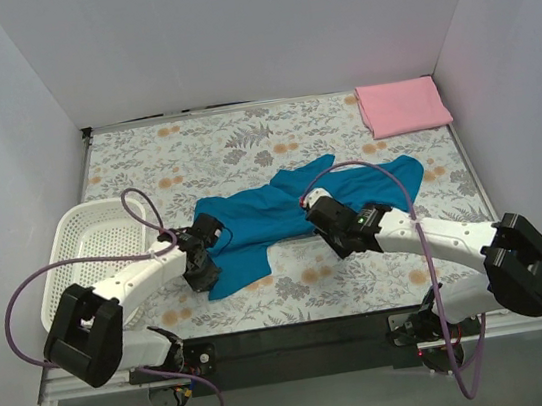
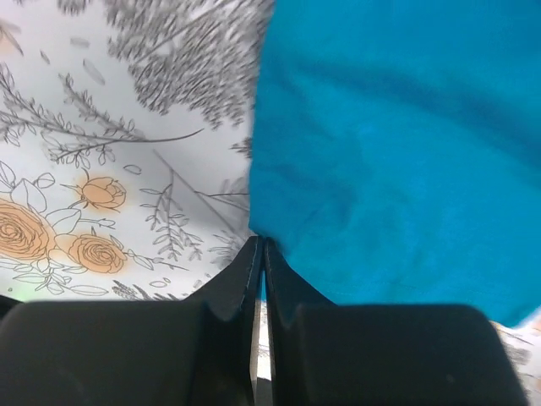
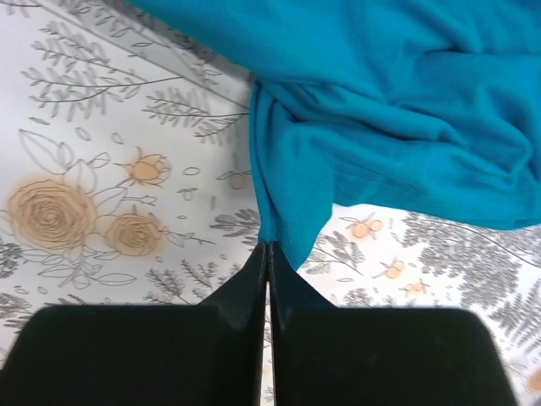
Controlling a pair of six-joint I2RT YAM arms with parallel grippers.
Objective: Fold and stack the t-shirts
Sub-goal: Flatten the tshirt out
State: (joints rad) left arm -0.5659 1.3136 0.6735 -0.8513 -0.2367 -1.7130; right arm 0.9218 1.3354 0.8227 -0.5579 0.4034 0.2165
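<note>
The teal-blue t-shirt (image 1: 282, 211) lies crumpled across the middle of the flowered table. My left gripper (image 1: 202, 263) is shut on its left edge; in the left wrist view the cloth (image 2: 397, 152) comes out of the closed fingertips (image 2: 261, 247). My right gripper (image 1: 322, 218) is shut on a bunched fold at the shirt's middle front; the right wrist view shows the cloth (image 3: 380, 110) pinched at the tips (image 3: 267, 247). The light pink t-shirt (image 1: 402, 106) lies folded at the far right corner.
A white lattice basket (image 1: 92, 258) stands at the table's left edge beside my left arm. White walls close the table in on three sides. A black rail (image 1: 300, 338) runs along the near edge.
</note>
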